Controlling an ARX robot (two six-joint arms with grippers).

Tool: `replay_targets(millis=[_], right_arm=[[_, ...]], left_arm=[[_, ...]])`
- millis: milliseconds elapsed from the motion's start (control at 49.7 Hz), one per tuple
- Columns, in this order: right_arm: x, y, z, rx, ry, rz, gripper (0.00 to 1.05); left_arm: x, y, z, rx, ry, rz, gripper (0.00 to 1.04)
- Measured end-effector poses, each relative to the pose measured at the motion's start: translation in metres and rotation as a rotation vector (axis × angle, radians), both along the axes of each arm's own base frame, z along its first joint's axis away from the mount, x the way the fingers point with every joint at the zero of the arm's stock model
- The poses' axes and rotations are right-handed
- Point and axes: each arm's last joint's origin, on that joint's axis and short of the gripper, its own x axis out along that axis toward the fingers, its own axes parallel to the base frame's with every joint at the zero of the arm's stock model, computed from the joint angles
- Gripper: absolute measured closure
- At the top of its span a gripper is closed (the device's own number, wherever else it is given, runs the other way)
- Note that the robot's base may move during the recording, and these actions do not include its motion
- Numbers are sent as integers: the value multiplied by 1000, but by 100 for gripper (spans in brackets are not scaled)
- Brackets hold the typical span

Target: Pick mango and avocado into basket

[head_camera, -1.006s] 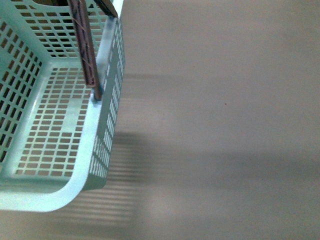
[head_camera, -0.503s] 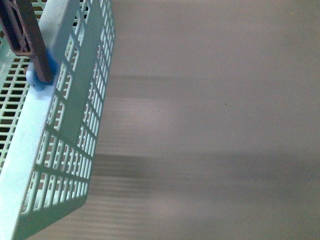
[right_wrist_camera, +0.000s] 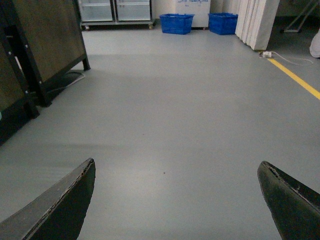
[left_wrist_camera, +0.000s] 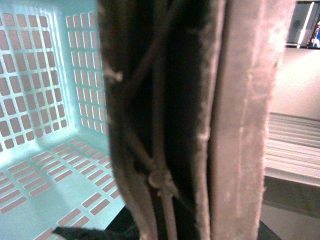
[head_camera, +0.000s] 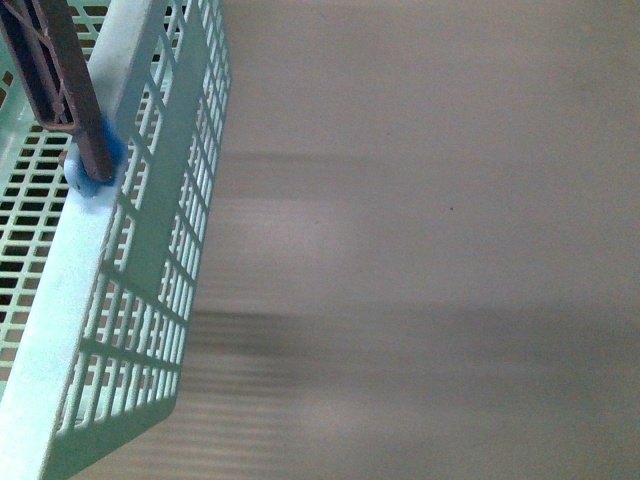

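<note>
Front view: the basket [head_camera: 150,230] fills the 9 o'clock side, tilted so that its slotted side wall runs from 12 o'clock down toward 7 o'clock. Part of its lattice base shows at the far 9 o'clock edge. A brown handle [head_camera: 60,70] crosses the rim at 10 o'clock and ends in a blue pivot [head_camera: 100,165] on the rim. From 12 through 6 o'clock there is plain grey floor [head_camera: 430,200], with a blurred striped shadow [head_camera: 260,340] just beside the basket's lower wall. Neither arm appears here.

Left wrist view: the handle sits very close to the camera and covers the middle of the picture, with a small round boss where its ribs cross. Behind it lie the basket's inner walls and base. A dark sliver at the edge looks like part of the left gripper [left_wrist_camera: 85,233]. I cannot tell whether it is clenched on the handle.

Right wrist view: the right gripper [right_wrist_camera: 177,200] is released, its two dark fingertips [right_wrist_camera: 65,200] wide apart with only floor between them. Far beyond stand blue crates [right_wrist_camera: 176,23], a yellow line [right_wrist_camera: 295,77] and a dark cabinet [right_wrist_camera: 45,40].
</note>
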Motion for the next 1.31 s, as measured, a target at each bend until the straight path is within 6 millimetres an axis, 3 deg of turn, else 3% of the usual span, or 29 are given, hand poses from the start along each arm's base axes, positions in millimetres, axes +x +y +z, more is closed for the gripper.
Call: replay_targets(millis=[1308], right_arm=[[0, 0, 0, 0, 0, 0, 9]], left_arm=[[0, 0, -2, 2, 7, -1, 90]])
